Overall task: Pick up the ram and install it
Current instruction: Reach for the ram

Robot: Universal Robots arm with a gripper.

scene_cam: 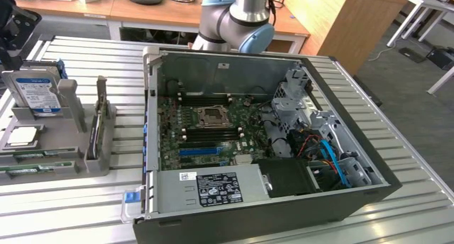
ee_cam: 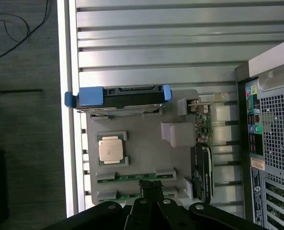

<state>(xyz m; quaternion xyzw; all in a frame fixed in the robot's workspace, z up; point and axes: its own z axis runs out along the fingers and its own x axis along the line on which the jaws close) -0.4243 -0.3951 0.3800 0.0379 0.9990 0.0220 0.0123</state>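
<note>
The ram stands on edge in its clips on the grey holder tray, along the tray's edge opposite the blue-railed hard drive. A second green stick lies just beside it. The gripper hangs clenched high above both sticks, apparently gripping nothing. Beside the tray on the slatted worktop stands the open computer case. The dark memory slots on its motherboard look unfilled. Pickup seems not yet done, and the whole installation is left.
</note>
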